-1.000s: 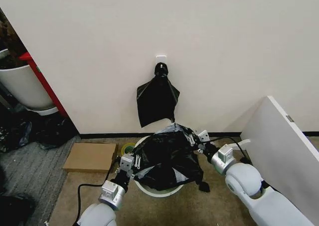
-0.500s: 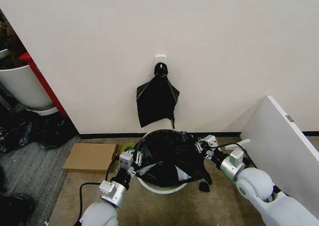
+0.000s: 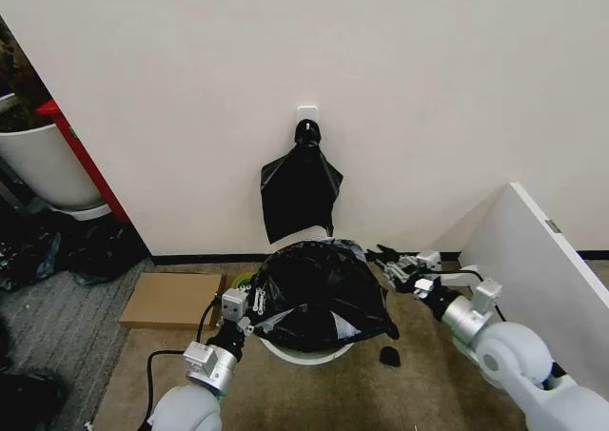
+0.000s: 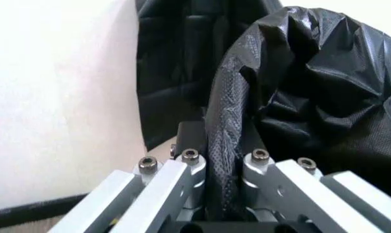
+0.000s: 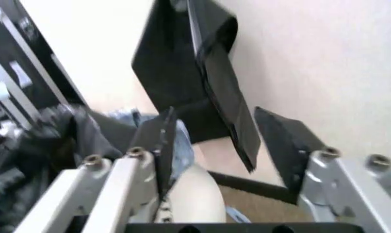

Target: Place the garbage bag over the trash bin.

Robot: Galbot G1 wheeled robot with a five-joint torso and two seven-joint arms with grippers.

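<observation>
nearest, at the bin's left side, left gripper clamped on a fold of the garbage bag, the black film pinched between the fingers in the left wrist view. draped over the trash bin, with only the near cream rim and wall left bare below the film. just right of the bin, a small black scrap on open carpet. on the right, right gripper spread wide with nothing between the fingers, just off the bag's right edge. beyond, tight room: wall close behind the bin, knotted bunch of black bags hanging above it, cardboard box to the left, white board leaning to the right. versus half a second ago, let go of the bag and drawn off to the right; bag settled lower over the rim.
</observation>
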